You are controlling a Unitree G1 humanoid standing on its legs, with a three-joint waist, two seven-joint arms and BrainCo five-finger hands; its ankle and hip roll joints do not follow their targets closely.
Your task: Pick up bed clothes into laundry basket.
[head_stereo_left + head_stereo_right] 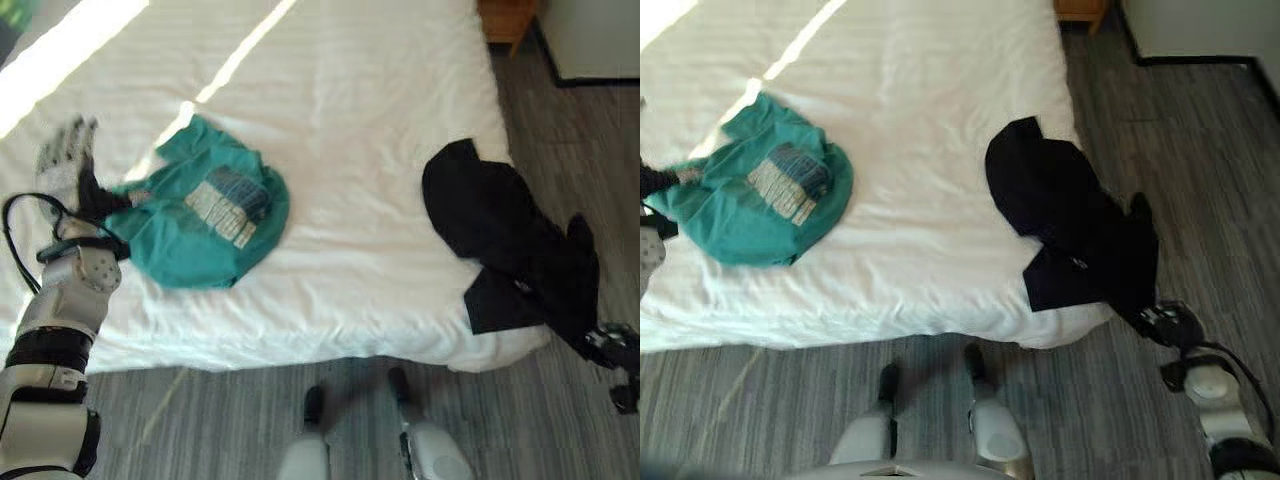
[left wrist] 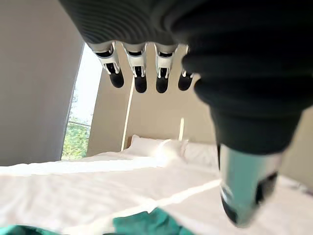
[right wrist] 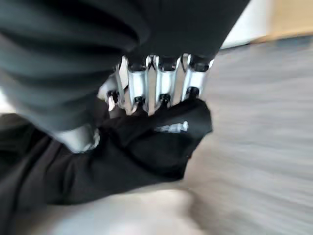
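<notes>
**Daylight From the Window, Blur at the Hands**

Bright sun stripes cross the white bed (image 1: 330, 120) diagonally, glaring near its far left corner. The window (image 2: 80, 117) in the left wrist view is overexposed. The left hand (image 1: 65, 160) is smeared by motion blur. The right wrist view is blurred throughout, the floor (image 3: 264, 127) streaked. The dark garment (image 1: 510, 240) shows little detail.

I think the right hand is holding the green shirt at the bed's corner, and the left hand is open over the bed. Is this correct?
Not quite: the right hand is holding the black garment, as the right wrist view shows. The green shirt lies free on the bed, and the left hand is open.
</notes>
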